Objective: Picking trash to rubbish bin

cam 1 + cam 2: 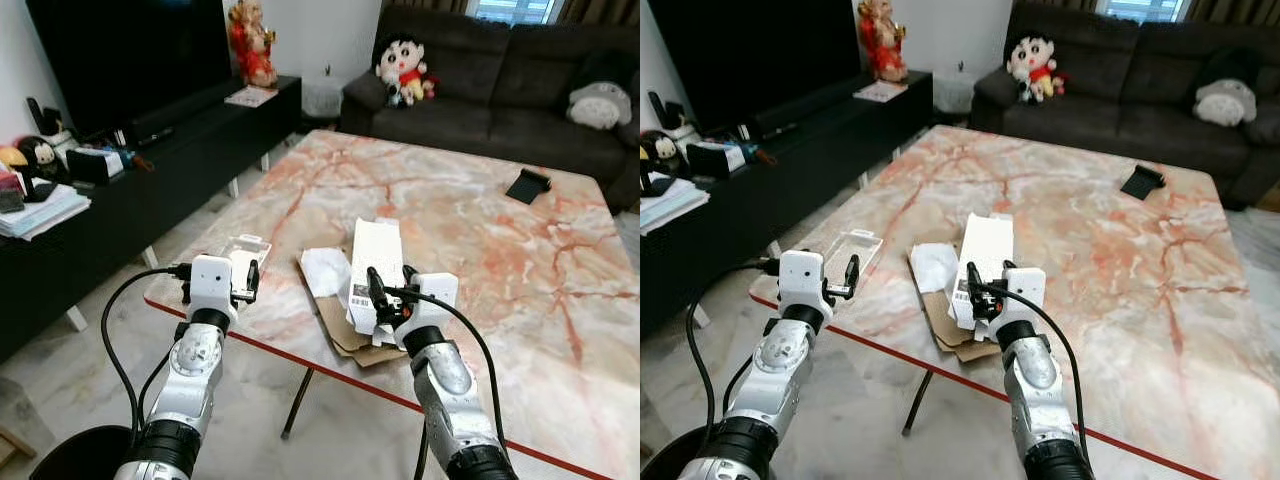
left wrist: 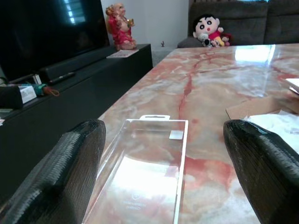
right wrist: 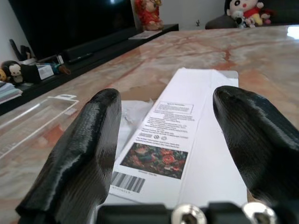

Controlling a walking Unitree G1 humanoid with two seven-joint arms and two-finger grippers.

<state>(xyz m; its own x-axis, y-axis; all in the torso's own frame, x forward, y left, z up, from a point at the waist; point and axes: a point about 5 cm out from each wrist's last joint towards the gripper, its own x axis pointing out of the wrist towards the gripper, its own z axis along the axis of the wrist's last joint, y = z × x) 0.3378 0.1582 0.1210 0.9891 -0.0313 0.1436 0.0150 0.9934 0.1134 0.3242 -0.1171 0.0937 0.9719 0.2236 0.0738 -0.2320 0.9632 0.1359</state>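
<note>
A clear plastic package (image 2: 145,172) lies flat at the near left corner of the marble table (image 1: 480,230). My left gripper (image 2: 163,128) hovers open just in front of it, one finger on each side. A long white printed box (image 3: 187,135) rests on a brown cardboard sheet (image 1: 340,335) near the table's front edge, with a crumpled white wrapper (image 1: 325,270) beside it. My right gripper (image 1: 392,285) is open over the box's near end, its fingers (image 3: 93,140) spread narrower than the box. A dark round bin (image 1: 75,452) stands on the floor at the lower left.
A black TV cabinet (image 1: 150,160) with clutter runs along the left. A dark sofa (image 1: 480,90) with plush toys stands behind the table. A small black object (image 1: 527,185) lies at the table's far right. Pale floor shows between cabinet and table.
</note>
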